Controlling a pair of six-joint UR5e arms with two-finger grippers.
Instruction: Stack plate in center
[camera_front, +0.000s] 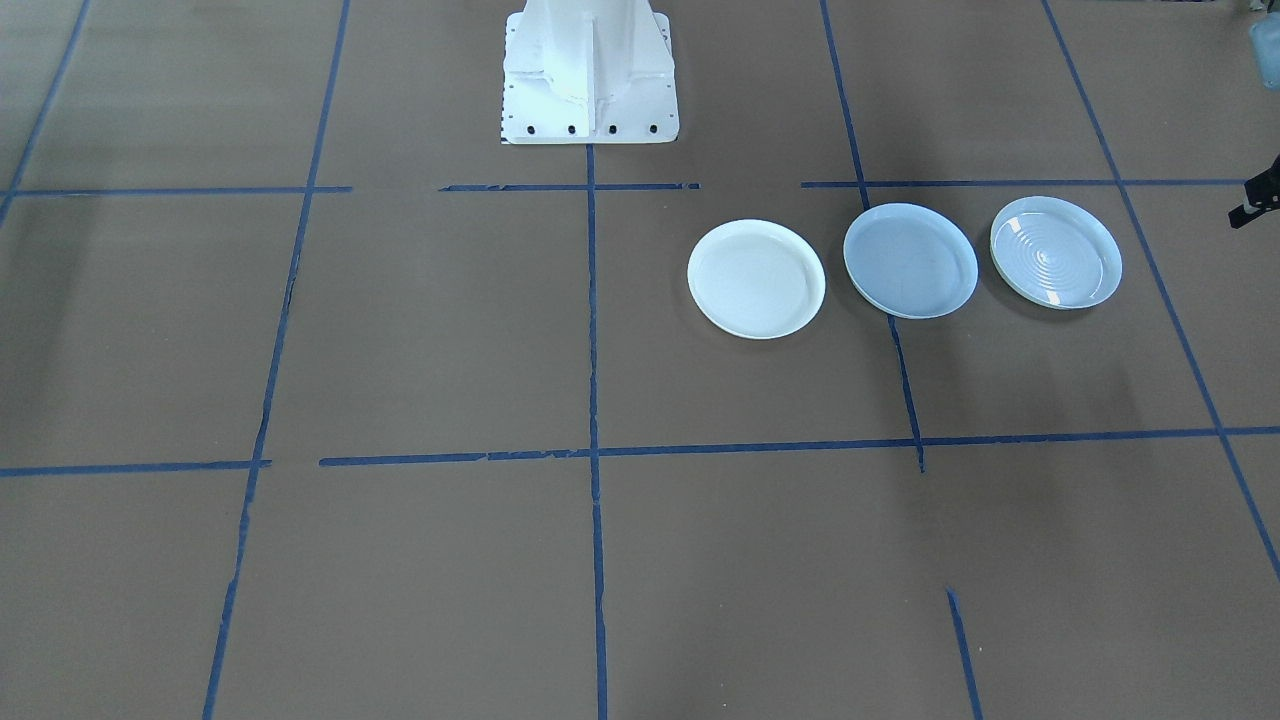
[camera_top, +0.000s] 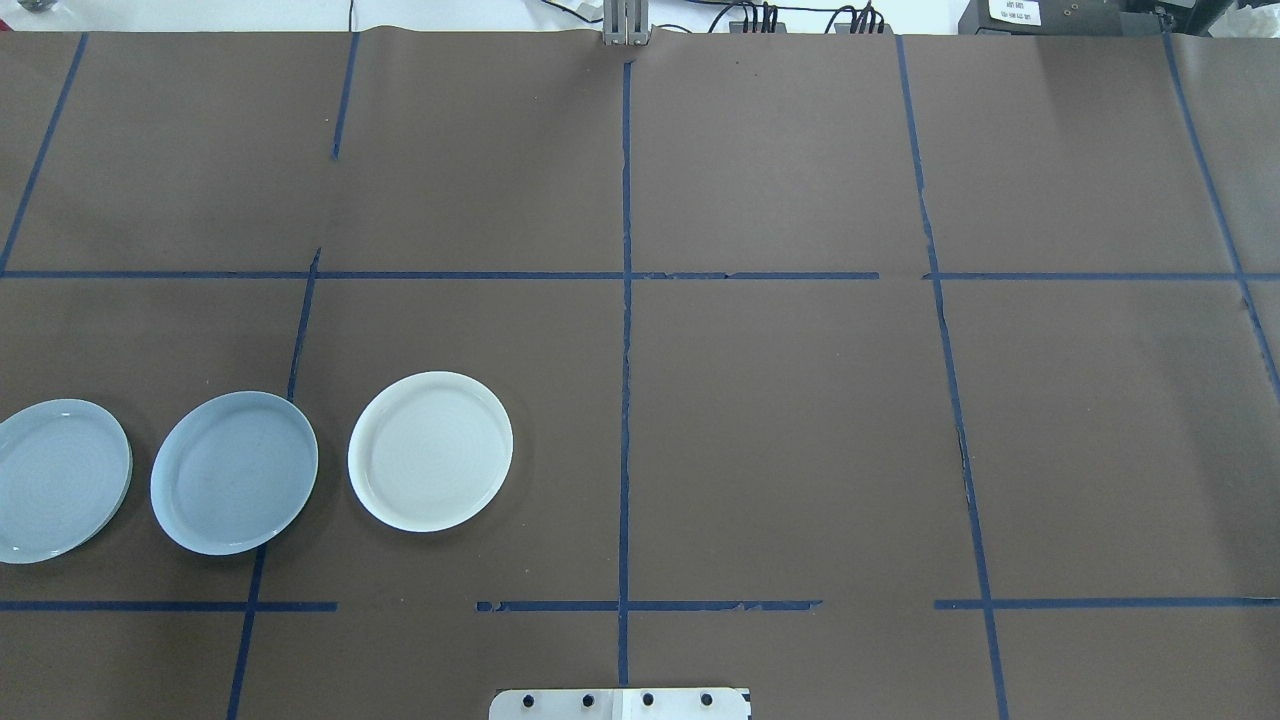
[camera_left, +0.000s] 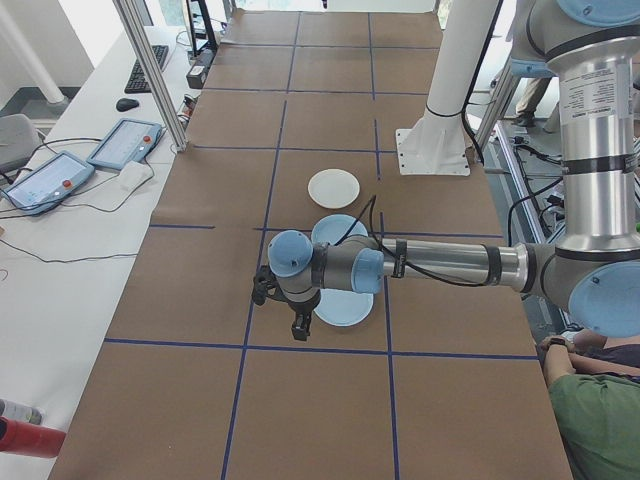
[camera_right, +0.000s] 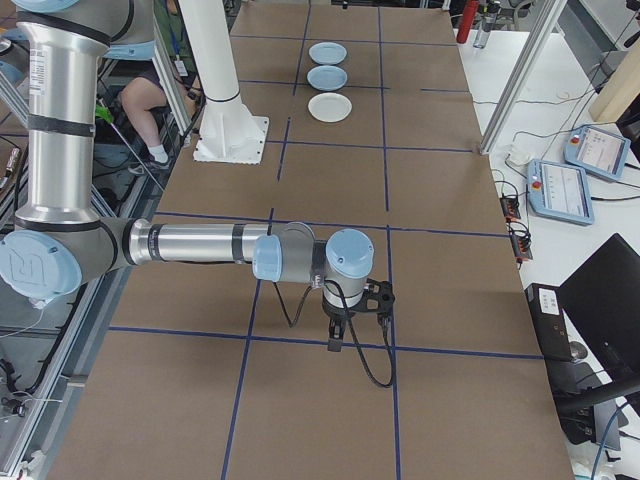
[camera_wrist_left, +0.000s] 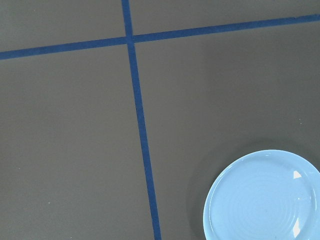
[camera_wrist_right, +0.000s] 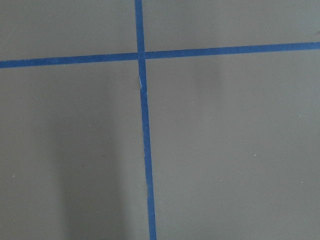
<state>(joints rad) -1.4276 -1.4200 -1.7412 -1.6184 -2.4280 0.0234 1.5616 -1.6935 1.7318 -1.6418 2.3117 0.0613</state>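
Stacking is not beginning yet: white plate (camera_top: 430, 451), blue plate (camera_top: 234, 472) and ringed plate (camera_top: 58, 480) are lying apart in one row, ringed plate at 9 o'clock of blue. Left gripper (camera_left: 296, 327) and right gripper (camera_right: 336, 337) are hanging off the plates; whether their fingers are spread, I cannot tell.

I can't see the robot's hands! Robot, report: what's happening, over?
Both grippers: open or shut, cannot tell. Plain light-blue plate sits in the middle, between white plate and ringed plate. Nothing stacked yet. Nothing in the way.
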